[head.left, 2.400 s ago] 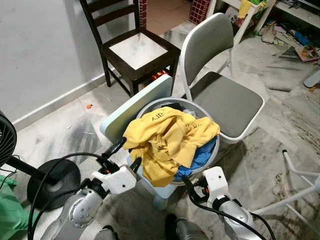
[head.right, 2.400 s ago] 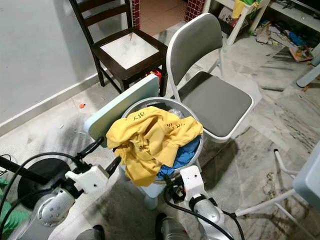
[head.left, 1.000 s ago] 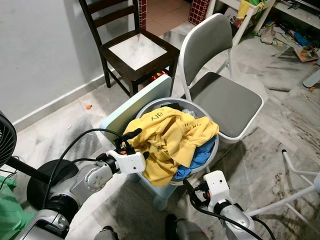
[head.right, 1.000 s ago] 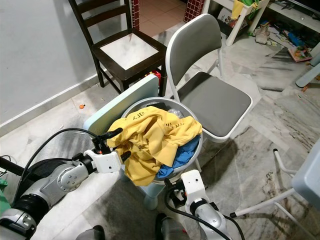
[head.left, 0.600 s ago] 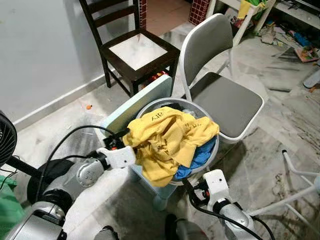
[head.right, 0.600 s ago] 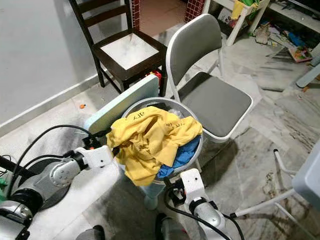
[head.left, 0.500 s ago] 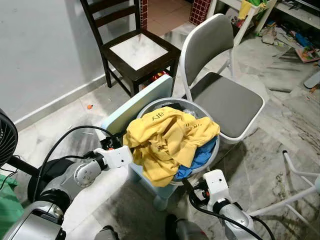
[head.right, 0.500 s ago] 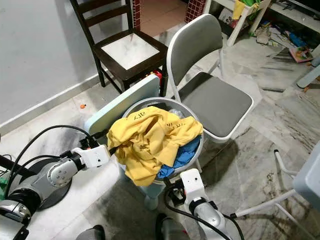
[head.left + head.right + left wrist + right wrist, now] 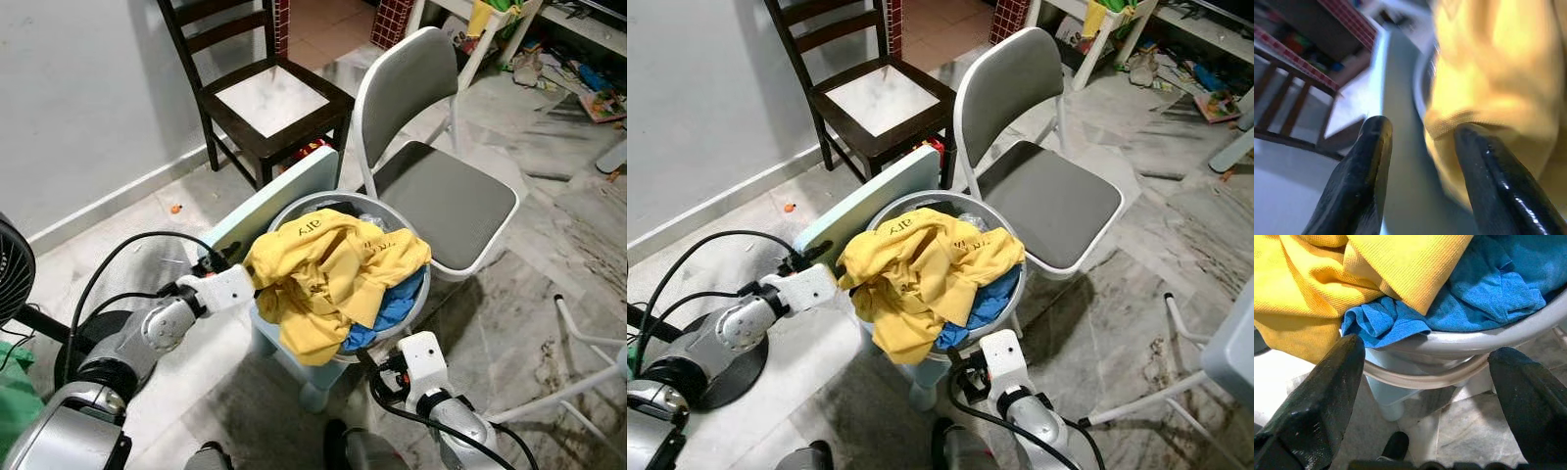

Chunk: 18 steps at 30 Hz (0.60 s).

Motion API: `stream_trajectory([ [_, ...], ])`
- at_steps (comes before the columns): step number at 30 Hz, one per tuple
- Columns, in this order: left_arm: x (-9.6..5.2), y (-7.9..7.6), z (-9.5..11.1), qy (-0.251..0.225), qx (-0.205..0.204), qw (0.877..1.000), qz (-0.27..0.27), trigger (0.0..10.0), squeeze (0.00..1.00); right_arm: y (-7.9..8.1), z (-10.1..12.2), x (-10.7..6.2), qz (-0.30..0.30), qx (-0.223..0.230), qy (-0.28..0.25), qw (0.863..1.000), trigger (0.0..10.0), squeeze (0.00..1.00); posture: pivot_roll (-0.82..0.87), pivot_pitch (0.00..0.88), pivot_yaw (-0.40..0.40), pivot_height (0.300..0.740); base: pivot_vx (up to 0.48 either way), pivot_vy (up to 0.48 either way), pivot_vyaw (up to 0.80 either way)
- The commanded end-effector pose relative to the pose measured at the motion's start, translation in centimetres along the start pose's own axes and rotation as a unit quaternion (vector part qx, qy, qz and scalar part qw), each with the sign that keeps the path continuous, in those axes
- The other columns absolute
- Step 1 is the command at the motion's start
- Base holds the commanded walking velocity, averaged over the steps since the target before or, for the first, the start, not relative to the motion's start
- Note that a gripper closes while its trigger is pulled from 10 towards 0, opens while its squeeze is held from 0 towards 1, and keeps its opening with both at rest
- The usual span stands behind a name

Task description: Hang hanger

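The left gripper (image 9: 1420, 142) is open at the left edge of the yellow shirt (image 9: 328, 269), one finger (image 9: 1488, 166) touching the cloth and the other beside the basin (image 9: 411, 304) rim, gripping nothing. The shirt lies heaped over a blue cloth (image 9: 392, 308) in the grey basin, which sits on a pale blue stool (image 9: 269, 201). The right gripper (image 9: 1425, 382) hangs spread wide, low beside the basin's near rim. Behind stand a grey chair (image 9: 441, 191) and a dark wooden chair (image 9: 265, 98). I cannot make out a hanger.
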<state>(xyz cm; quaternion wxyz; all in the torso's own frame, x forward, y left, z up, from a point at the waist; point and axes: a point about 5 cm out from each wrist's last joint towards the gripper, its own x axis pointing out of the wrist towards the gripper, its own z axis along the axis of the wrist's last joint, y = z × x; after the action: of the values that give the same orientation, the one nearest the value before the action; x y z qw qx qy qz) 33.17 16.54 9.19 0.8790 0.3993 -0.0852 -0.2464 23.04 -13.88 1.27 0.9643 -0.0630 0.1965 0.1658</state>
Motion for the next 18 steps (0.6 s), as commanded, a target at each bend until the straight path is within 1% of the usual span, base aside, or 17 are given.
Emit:
stream_trajectory([
  [1,-0.2,-0.5,0.2,-0.006,-0.033,0.999,0.017,10.0,0.0,-0.1,-0.8,-0.4,-0.004,0.001,0.016,1.0,10.0,0.57,-0.11,0.241,-0.076,0.74,0.0,0.0,0.0],
  [2,-0.4,-0.9,0.6,-0.017,-0.054,0.998,0.03,10.0,1.0,-0.1,-0.8,-0.4,-0.005,0.001,0.016,1.0,10.0,0.58,-0.11,0.24,-0.075,0.74,0.0,0.0,0.0],
  [3,-0.8,-1.6,1.1,-0.032,-0.075,0.995,0.049,10.0,1.0,-0.2,-0.9,-0.5,-0.006,0.001,0.017,1.0,10.0,0.58,-0.11,0.242,-0.074,0.74,0.0,0.0,0.0],
  [7,-2.0,-2.4,1.9,-0.045,-0.096,0.991,0.08,10.0,1.0,-0.2,-1.0,-0.5,-0.004,0.001,0.019,1.0,10.0,0.58,-0.1,0.244,-0.079,0.74,0.0,0.0,0.0],
  [8,-2.6,-2.7,2.1,-0.047,-0.101,0.99,0.092,10.0,1.0,-0.1,-1.0,-0.4,-0.002,0.0,0.019,1.0,10.0,0.57,-0.09,0.244,-0.08,0.74,0.0,0.0,0.0],
  [10,-2.9,-2.7,2.2,-0.046,-0.103,0.989,0.098,10.0,1.0,-0.1,-1.0,-0.4,-0.001,0.0,0.02,1.0,10.0,0.57,-0.09,0.244,-0.082,0.74,0.0,0.0,0.0],
  [12,-4.5,-2.7,1.9,-0.021,-0.115,0.985,0.126,10.0,1.0,-0.1,-0.9,-0.2,0.004,-0.002,0.018,1.0,10.0,0.57,-0.08,0.244,-0.084,0.74,0.0,0.0,0.0],
  [13,-4.5,-2.7,1.9,-0.021,-0.115,0.985,0.126,10.0,1.0,-0.1,-0.9,-0.2,0.004,-0.002,0.018,1.0,10.0,0.57,-0.08,0.244,-0.084,0.74,0.0,0.0,0.0],
  [14,-5.2,-2.6,1.7,-0.007,-0.116,0.984,0.138,10.0,1.0,-0.1,-0.8,-0.1,0.005,-0.003,0.018,1.0,10.0,0.58,-0.08,0.243,-0.085,0.74,0.0,0.0,0.0],
  [15,-5.5,-2.6,1.7,-0.005,-0.115,0.984,0.136,10.0,1.0,-0.1,-0.8,-0.1,0.005,-0.004,0.018,1.0,10.0,0.57,-0.08,0.243,-0.085,0.74,0.0,0.0,0.0],
  [18,-5.7,-2.7,1.9,-0.002,-0.115,0.985,0.126,10.0,1.0,-0.2,-0.8,-0.1,0.005,-0.004,0.018,1.0,10.0,0.58,-0.08,0.243,-0.086,0.74,0.0,0.0,0.0],
])
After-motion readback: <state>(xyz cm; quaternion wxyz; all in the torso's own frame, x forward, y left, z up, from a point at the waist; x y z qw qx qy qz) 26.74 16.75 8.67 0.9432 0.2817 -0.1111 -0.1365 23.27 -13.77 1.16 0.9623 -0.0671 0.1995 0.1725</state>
